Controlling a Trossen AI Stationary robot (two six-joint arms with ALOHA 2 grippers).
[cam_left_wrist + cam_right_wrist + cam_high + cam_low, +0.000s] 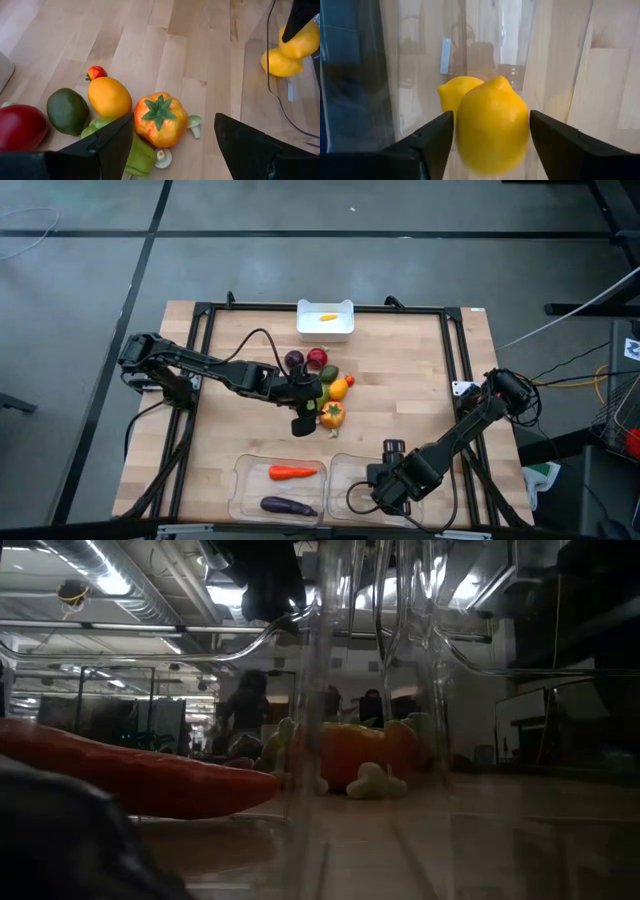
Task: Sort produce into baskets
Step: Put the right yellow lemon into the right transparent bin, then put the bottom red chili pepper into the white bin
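Produce sits in a small heap near the middle of the wooden surface (400, 380), and the orange pepper (160, 119) is the piece that matters most right now. The left tool (172, 137) hangs just over it with its two fingers spread wide and nothing held. The pepper lies between the fingers, a bit closer to one finger than the other. It sits upright with its green star top facing up, so it is round and has no long side to line up with. A straight drop and a squeeze should catch it, going by how it lies.

Close beside the pepper are an orange round fruit (109, 96), a dark green fruit (67, 111), a red apple (20, 127) and a little mushroom (194, 124).

The right tool (490, 135) is over the right clear basket (345, 470). A lemon (492, 131) sits between its fingers, which look like they are letting go. Another lemon (452, 92) lies in the basket under it.

The left clear basket (245, 480) holds a carrot (292, 473) and an eggplant (288, 505). The left arm is nearer the heap.
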